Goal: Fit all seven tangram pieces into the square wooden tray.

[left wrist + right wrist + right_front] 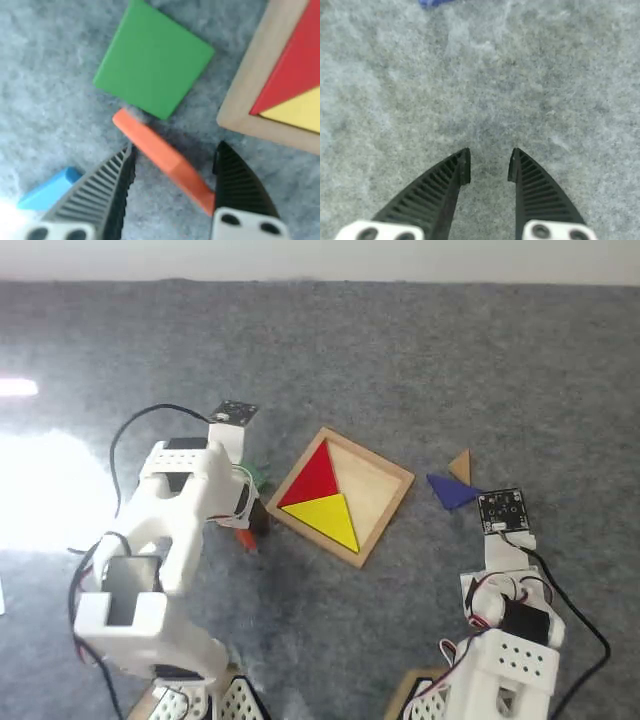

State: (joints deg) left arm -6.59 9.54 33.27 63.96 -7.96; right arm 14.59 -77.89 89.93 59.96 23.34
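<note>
The square wooden tray (pixel 385 502) lies mid-table, turned like a diamond, and holds a red triangle (pixel 312 478) and a yellow triangle (pixel 328 517). My left gripper (pixel 175 149) is open just left of the tray, its fingers astride a tilted orange piece (pixel 165 160). A green square (pixel 152 57) lies just past the orange piece, and a light blue piece (pixel 47 190) sits beside one finger. The tray's rim (pixel 250 90) is close by. My right gripper (pixel 490 152) is open over bare felt. A dark blue triangle (pixel 450 490) and a small tan triangle (pixel 461 466) lie right of the tray.
Grey felt covers the table. The left arm's body (pixel 165 530) hangs over the table's left side, and the right arm (pixel 505 620) stands at the lower right. The tray's right half shows bare wood.
</note>
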